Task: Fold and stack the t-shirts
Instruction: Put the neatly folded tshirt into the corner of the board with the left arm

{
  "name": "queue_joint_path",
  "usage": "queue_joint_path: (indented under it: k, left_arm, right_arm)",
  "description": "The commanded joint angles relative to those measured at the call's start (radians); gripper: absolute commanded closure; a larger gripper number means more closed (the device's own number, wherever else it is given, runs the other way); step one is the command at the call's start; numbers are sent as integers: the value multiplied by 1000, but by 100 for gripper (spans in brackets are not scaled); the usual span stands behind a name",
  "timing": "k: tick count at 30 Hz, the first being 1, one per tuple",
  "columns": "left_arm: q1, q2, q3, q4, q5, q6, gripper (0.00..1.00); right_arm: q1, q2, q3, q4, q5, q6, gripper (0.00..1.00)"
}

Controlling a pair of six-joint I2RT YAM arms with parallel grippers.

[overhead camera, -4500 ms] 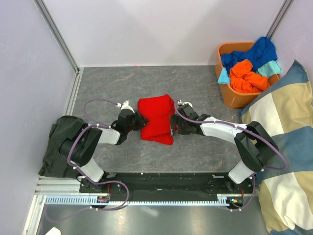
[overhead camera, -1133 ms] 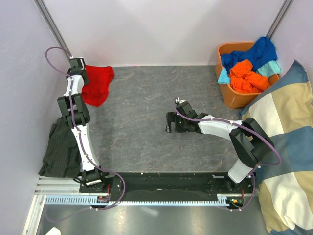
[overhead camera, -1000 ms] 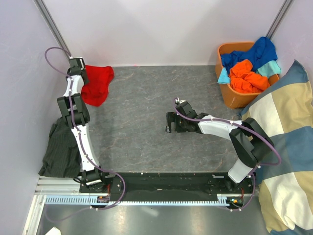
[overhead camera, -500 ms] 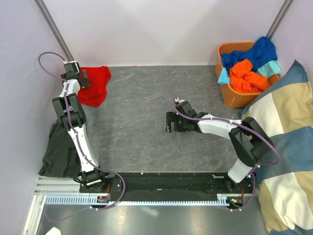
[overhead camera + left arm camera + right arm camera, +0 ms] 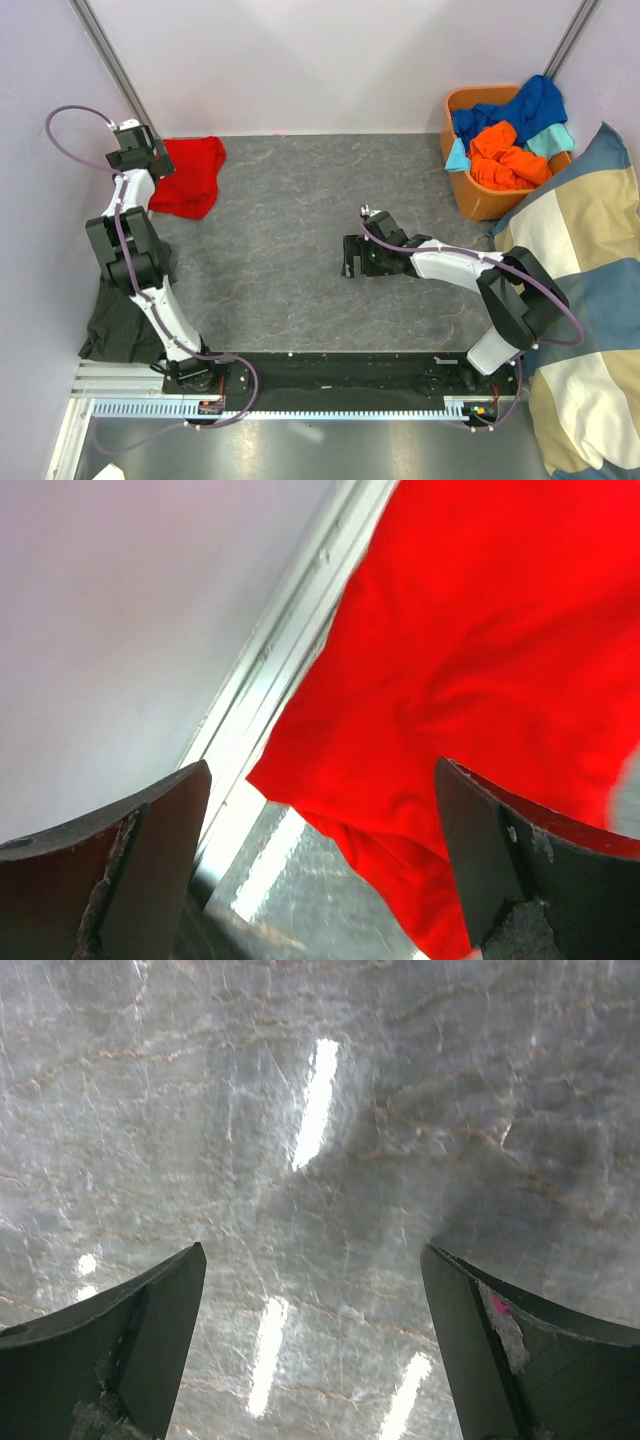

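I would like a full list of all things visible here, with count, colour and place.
red t-shirt: one, red, at the table's far left corner.
bunched t-shirts: number unclear, blue, orange, teal, in the basket.
basket: one, orange, far right.
cushion: one, blue-and-beige checked, right edge.
dark cloth: one, blackish, near left edge.
table: one, grey marbled.
left pincer: one, black, open, by the red t-shirt.
right pincer: one, black, open, over the table's centre.

Left end effector (image 5: 134,153) wide open, empty, arm stretched far back-left; right end effector (image 5: 349,257) open, arm low, pointing left.
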Motion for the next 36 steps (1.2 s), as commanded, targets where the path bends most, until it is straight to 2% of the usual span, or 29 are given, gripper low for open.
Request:
queue_joint_path:
  k: [1,3,7,11,13,17,20,28,36]
  left_arm:
    - [-37,-202,-67,50,24,-144,0]
    - [-87,-258,-140,47,16,-174,0]
    - [-197,-463,-318,43,4,-191,0]
    - [-307,-647,-471,34,39,-244,0]
    - [-353,-712,-562,40,107,-296,0]
    - [-517,-830,-669,16,111,-313,0]
    - [-593,-905,-742,-2,119,-323,0]
    - [-647,-1083,-971,14,87,-456,0]
    - [-696,-1155,-1076,60,-13,-478,0]
  right_arm:
    - [4,-40,-48,-27,-5,-5,2]
    - [4,-46,-39,-27,6,-14,2]
    - [4,-92,-19,-48,32,-39,2]
    - [4,-216,-40,-68,88,-53,2]
    - [7,-266,-48,-84,159,-54,2]
    - [7,-459,-80,-160,324,-57,2]
    - [7,-579,-104,-226,417,-47,2]
    - [9,-799,-183,-327,536,-49,2]
    - [9,-793,-189,-338,500,-34,2]
